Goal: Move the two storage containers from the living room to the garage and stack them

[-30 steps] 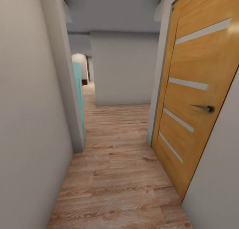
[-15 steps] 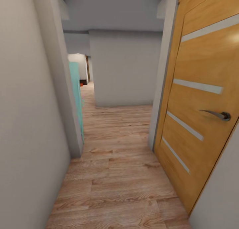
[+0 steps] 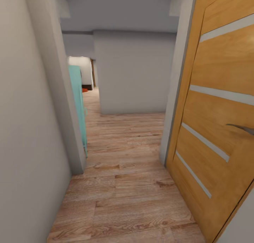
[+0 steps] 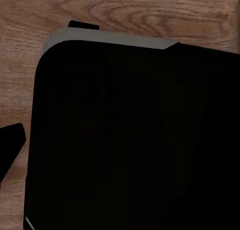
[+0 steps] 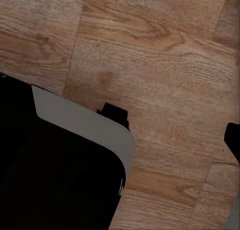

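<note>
Wood planks in a light, warm tone cover the corridor floor (image 3: 123, 186) that the head view looks along. At the far left stands a plain pale wall (image 3: 28, 130), ending in a grey-white door jamb (image 3: 67, 130). Just past that jamb, the edge of a turquoise panel (image 3: 78, 105) shows, upright and close against it. Farther down the passage, through the gap left of the middle, a brighter room opens, and a small orange-red patch (image 3: 84, 90) sits low on the floor there; it is too small to tell whether it is one of the storage containers. Straight ahead a grey-white wall block (image 3: 134, 73) closes the middle of the corridor, with the plank floor running up to its foot. At the right a honey-coloured wooden door (image 3: 218, 130) with pale horizontal strips stands shut, and a grey lever handle (image 3: 241, 129) shows at the picture's right edge.

In the left wrist view a large black body with a grey rim (image 4: 135, 140) hangs over the plank floor (image 4: 150, 14); whether the left hand is spread or pressed together cannot be told.

In the right wrist view a black body with a grey edge (image 5: 55, 175) lies over the same planks (image 5: 165, 64); the right hand's state cannot be told either.
</note>
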You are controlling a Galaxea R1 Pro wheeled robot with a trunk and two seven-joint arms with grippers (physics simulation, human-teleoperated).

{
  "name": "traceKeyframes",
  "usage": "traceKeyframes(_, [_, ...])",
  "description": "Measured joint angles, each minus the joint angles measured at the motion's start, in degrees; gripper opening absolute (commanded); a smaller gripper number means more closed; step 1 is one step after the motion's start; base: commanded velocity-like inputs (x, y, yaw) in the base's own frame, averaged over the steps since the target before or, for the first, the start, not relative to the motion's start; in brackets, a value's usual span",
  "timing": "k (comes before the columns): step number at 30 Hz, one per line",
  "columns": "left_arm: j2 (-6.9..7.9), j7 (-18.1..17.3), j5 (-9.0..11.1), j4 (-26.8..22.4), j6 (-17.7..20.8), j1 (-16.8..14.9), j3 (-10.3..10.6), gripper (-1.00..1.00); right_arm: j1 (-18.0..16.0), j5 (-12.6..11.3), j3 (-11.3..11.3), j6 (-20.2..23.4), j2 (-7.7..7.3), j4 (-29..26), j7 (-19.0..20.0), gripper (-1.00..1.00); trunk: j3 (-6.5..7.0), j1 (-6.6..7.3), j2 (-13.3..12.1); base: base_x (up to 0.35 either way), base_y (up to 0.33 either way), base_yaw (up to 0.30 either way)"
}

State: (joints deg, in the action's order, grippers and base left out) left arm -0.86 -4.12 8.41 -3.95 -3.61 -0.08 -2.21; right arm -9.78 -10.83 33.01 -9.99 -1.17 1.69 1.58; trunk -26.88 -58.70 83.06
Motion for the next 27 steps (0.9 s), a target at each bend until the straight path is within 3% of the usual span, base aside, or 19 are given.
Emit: traceKeyframes(27, [0.07, 0.0, 0.0, 0.0, 0.0, 0.0, -0.1, 1.00, 0.0, 0.0, 0.0, 0.0, 0.00, 0.0, 0.1, 1.00, 0.00, 0.00, 0.0, 0.322, -0.065, 0.000])
